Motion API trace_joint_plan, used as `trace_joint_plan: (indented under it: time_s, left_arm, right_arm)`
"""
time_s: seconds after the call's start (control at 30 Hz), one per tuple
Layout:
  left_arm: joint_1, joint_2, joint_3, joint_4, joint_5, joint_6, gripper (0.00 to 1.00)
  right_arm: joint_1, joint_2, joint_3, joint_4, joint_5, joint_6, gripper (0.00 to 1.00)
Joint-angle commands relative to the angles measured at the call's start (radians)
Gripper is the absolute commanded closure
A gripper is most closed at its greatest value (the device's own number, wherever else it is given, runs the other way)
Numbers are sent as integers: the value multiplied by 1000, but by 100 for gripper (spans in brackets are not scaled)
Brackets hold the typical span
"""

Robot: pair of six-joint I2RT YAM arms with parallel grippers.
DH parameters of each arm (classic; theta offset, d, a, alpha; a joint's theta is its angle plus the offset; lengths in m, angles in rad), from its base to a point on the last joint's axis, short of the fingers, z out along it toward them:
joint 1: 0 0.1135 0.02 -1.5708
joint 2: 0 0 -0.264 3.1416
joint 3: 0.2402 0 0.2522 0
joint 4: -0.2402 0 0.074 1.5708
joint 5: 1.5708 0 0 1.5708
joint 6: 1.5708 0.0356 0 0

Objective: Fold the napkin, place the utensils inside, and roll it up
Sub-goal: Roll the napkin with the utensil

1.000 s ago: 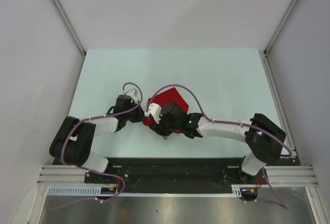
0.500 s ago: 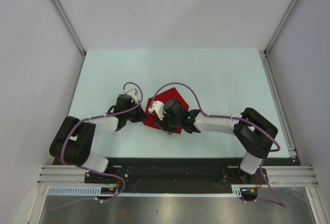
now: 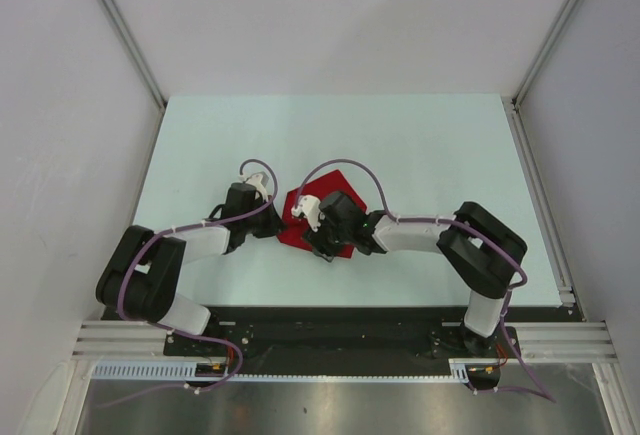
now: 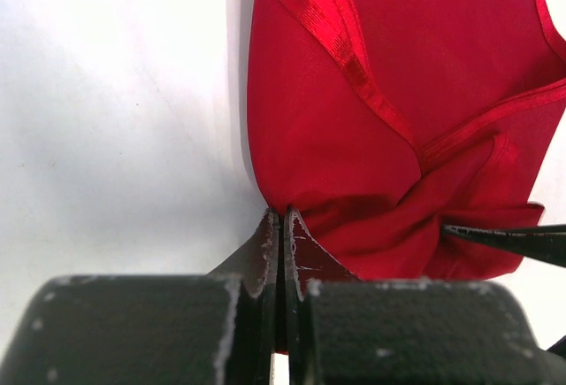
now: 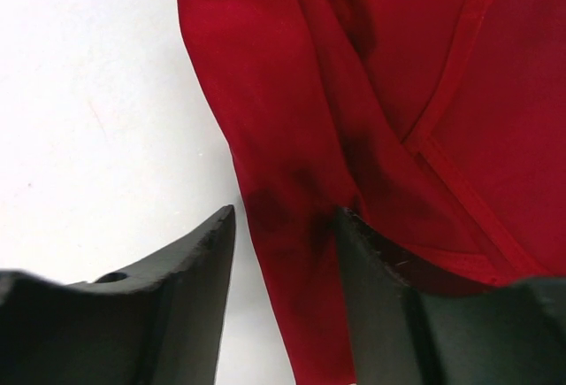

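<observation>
Pale table (image 3: 430, 155), mid-roll: we see left gripper (image 4: 281, 226) pinched shut on the red napkin (image 3: 338, 187) lying near-centre, right gripper (image 5: 285, 217) parted astride its rolled edge, spoon unseen, perhaps inside; next, we judge, clamp and roll onward.

Napkin (image 3: 345, 190) flanked by 2 arms (image 3: 420, 237); far table (image 3: 420, 145) open.

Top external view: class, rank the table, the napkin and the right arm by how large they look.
Largest to smallest: table, right arm, napkin. The arm is nearer the camera and hides part of the napkin, so that pair is unsure.
</observation>
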Motion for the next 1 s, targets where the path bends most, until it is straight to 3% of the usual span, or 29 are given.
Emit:
trace_joint_plan:
  time_s: [0.0, 0.17, 0.3, 0.43, 0.67, 0.8, 0.97]
  left_arm:
    - [-15, 3, 12, -69, 7, 28, 100]
    - [-16, 4, 19, -72, 11, 24, 100]
    - [-16, -3, 27, -78, 11, 21, 100]
    - [-16, -19, 32, -81, 16, 15, 100]
    - [-16, -59, 44, -104, -4, 6, 99]
    - [-16, -117, 56, -125, -36, -3, 78]
    - [-15, -220, 49, -168, -120, -8, 49]
  right_arm:
    - [-12, 28, -18, 22, -6, -11, 43]
    - [-20, 61, -9, 10, -14, -12, 39]
    - [-21, 88, 0, -31, 2, 5, 41]
    - [-26, 127, 17, -99, 8, 41, 57]
    - [-18, 144, 0, -195, -61, 110, 73]
    - [-4, 142, 6, -260, -136, 159, 77]
    - [-15, 136, 31, -355, -230, 244, 94]
